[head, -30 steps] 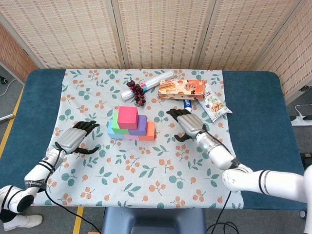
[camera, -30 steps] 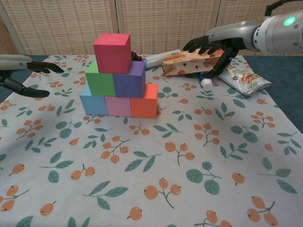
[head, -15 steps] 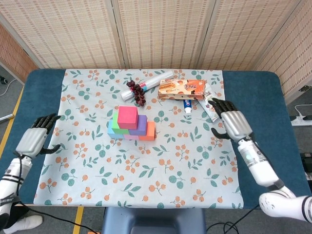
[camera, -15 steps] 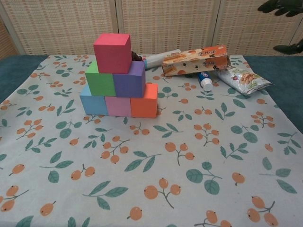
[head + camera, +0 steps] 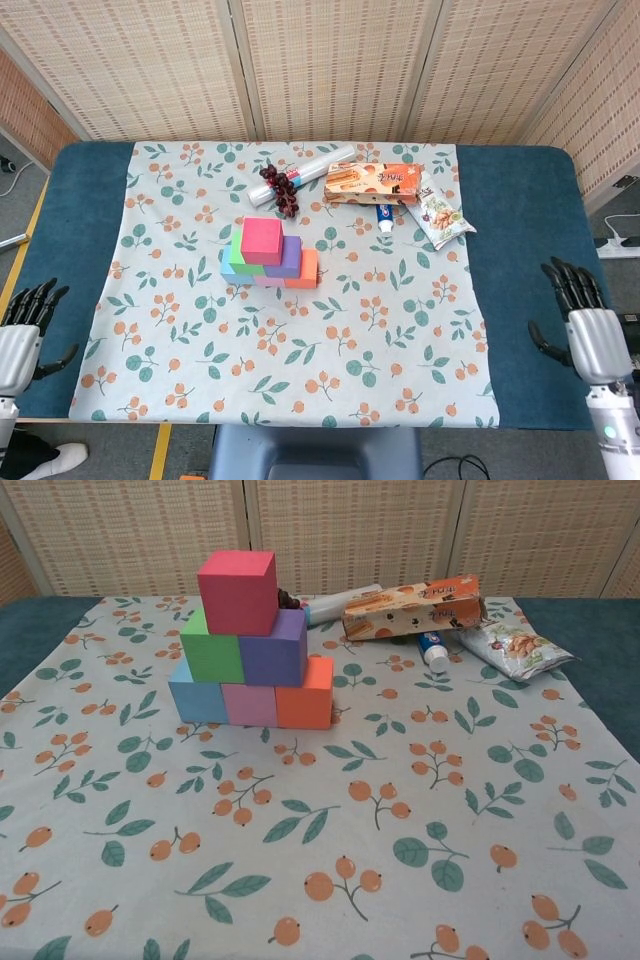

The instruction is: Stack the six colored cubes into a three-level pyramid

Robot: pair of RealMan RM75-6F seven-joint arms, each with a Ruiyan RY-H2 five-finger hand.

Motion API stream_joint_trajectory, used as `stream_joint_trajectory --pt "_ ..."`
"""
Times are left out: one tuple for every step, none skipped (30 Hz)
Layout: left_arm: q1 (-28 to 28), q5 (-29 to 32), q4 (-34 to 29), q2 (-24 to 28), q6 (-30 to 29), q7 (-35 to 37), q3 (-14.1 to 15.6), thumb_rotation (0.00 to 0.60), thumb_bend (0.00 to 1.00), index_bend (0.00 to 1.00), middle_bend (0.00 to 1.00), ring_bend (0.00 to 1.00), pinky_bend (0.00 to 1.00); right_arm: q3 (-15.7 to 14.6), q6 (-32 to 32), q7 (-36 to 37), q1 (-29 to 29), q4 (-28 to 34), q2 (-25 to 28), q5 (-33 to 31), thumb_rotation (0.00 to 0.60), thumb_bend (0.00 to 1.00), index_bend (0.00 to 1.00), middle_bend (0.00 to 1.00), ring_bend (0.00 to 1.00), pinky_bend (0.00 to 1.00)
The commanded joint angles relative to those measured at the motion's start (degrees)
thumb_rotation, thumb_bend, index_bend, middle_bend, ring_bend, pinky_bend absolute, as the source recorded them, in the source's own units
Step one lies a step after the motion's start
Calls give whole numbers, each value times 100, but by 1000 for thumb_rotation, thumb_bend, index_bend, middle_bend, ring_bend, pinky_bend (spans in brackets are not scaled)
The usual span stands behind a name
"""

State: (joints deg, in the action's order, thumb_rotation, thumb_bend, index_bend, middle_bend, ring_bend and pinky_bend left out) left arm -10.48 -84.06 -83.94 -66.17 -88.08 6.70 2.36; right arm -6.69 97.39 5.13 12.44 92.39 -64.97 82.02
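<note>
Left hand (image 5: 17, 345) is at the table's near-left edge, off the floral cloth (image 5: 330, 880), fingers spread and holding nothing. Next rightward, the pyramid stands mid-cloth: blue cube (image 5: 197, 695), pink cube (image 5: 250, 704) and orange cube (image 5: 305, 693) touching in the base row, green cube (image 5: 211, 650) and purple cube (image 5: 273, 646) on the second level, red cube (image 5: 237, 578) on top. All six appear placed, so the stacking looks complete. The red cube seems to sit slightly left of the seam below; good practice now is to keep both hands well apart from the stack and avoid dragging the cloth. Behind the stack lie a dark grape-like bunch (image 5: 281, 187) and a white roll (image 5: 303, 168). Further right are a snack box (image 5: 412, 606), a small tube with a white cap (image 5: 432, 651), and a snack bag (image 5: 515, 646); printing is visible on each, but none of it can be read reliably at this resolution. Right hand (image 5: 588, 322) is at the near-right edge over the blue table (image 5: 520, 250), fingers extended, empty.
</note>
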Motion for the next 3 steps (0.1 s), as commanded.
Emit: stream_joint_trajectory --pt "103 -120 -58 -57 -72 -155 69 600 296 99 1 0 0 -72 263 35 -335 -190 -175 237 600 306 0 0 0 0" --pt "114 -147 -79 -58 -59 -185 80 600 296 98 1 0 0 -72 264 33 -371 -202 -182 285 600 306 0 0 0 0" --pt "123 -166 -106 -54 -27 -213 86 600 295 97 1 0 0 -68 251 46 -395 -207 -177 368 600 306 0 0 0 0"
